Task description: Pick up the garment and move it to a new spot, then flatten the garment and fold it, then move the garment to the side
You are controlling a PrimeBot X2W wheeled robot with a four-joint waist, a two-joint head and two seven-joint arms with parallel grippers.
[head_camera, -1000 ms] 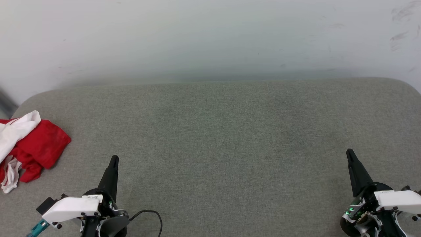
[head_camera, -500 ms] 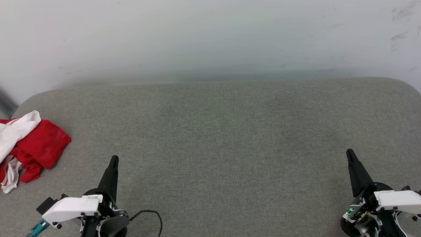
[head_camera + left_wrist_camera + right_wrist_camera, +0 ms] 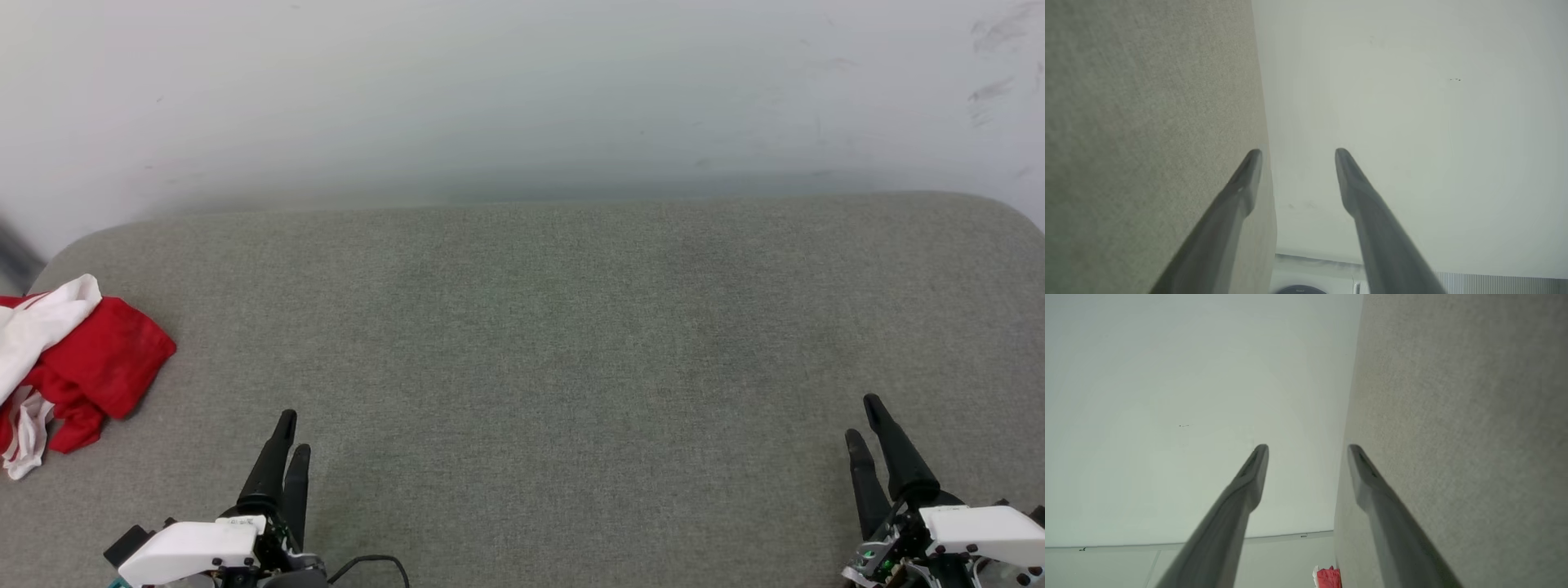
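Both had pulled back: the left gripper (image 3: 294, 431) and right gripper (image 3: 861, 416) now stood with jaws apart, holding nothing. The garment (image 3: 98, 359) lay crumpled at the bench's (image 3: 531, 327) left edge, well apart from them, under a pale wall (image 3: 490, 98).

A grey fabric-covered bench (image 3: 571, 327) with rounded far corners spans the head view, its weave fine and even. Behind it rises a pale wall (image 3: 522, 90), marked by dark scuffs (image 3: 992, 90) near its upper right. In the left wrist view a ribbed grey panel (image 3: 1502, 283) lies along the bottom edge below the wall, near a dark round object (image 3: 1300, 290) too cropped to identify
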